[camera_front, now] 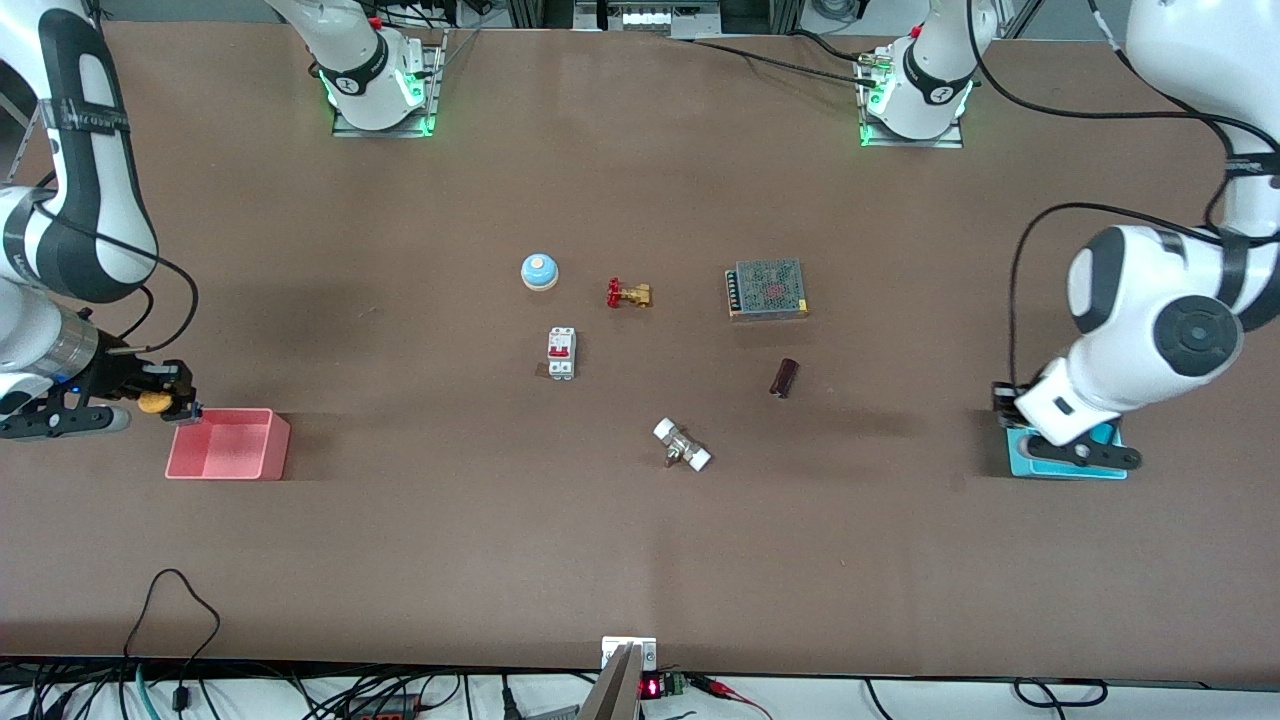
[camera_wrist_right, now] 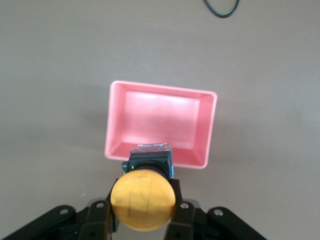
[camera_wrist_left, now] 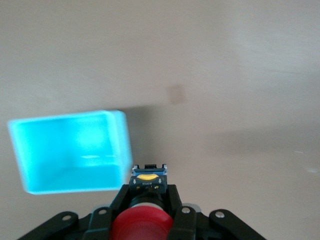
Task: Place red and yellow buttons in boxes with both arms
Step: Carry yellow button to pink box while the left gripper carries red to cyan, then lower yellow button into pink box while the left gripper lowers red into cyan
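My right gripper [camera_front: 172, 396] is shut on the yellow button [camera_front: 153, 402] and holds it in the air beside the pink box's [camera_front: 228, 447] rim, toward the right arm's end of the table. In the right wrist view the yellow cap [camera_wrist_right: 143, 199] sits between the fingers [camera_wrist_right: 182, 220], with the empty pink box [camera_wrist_right: 160, 117] just ahead. My left gripper [camera_wrist_left: 147, 200] is shut on the red button [camera_wrist_left: 140, 225], beside the cyan box [camera_wrist_left: 70, 152]. In the front view the left wrist hides that gripper and most of the cyan box [camera_front: 1020, 462]; the red button is hidden there.
Mid-table stand a blue-domed bell [camera_front: 539, 271], a brass valve with a red handwheel [camera_front: 628, 294], a grey mesh-topped unit [camera_front: 767, 289], a white circuit breaker [camera_front: 561, 353], a dark cylinder [camera_front: 783, 377] and a white-ended fitting [camera_front: 682, 444].
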You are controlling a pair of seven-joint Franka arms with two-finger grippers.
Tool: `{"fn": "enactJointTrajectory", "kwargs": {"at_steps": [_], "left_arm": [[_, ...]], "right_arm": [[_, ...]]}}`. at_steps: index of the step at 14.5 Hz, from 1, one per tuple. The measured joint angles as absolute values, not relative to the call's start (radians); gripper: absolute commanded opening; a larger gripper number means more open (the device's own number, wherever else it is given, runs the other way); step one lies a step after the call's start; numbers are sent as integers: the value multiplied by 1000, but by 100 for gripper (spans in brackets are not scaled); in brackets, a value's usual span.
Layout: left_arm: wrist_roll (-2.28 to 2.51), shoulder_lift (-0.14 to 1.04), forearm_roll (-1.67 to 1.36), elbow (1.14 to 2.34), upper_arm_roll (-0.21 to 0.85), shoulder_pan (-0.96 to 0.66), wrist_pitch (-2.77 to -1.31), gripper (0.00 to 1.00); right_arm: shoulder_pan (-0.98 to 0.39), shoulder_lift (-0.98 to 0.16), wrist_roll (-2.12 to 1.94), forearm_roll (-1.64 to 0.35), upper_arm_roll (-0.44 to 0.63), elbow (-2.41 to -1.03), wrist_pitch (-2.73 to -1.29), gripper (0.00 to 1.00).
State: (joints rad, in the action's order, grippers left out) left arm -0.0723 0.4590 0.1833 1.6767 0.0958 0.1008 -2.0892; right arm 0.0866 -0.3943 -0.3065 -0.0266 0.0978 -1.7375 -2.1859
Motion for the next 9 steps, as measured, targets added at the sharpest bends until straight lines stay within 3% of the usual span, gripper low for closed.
{"fn": "enactJointTrajectory", "kwargs": {"at_steps": [9], "left_arm": [[-109,600,196,1637,95,238,-2159,6]], "right_arm": [[79,-559,-306,-40,95,-1724,-2368,27]]}}
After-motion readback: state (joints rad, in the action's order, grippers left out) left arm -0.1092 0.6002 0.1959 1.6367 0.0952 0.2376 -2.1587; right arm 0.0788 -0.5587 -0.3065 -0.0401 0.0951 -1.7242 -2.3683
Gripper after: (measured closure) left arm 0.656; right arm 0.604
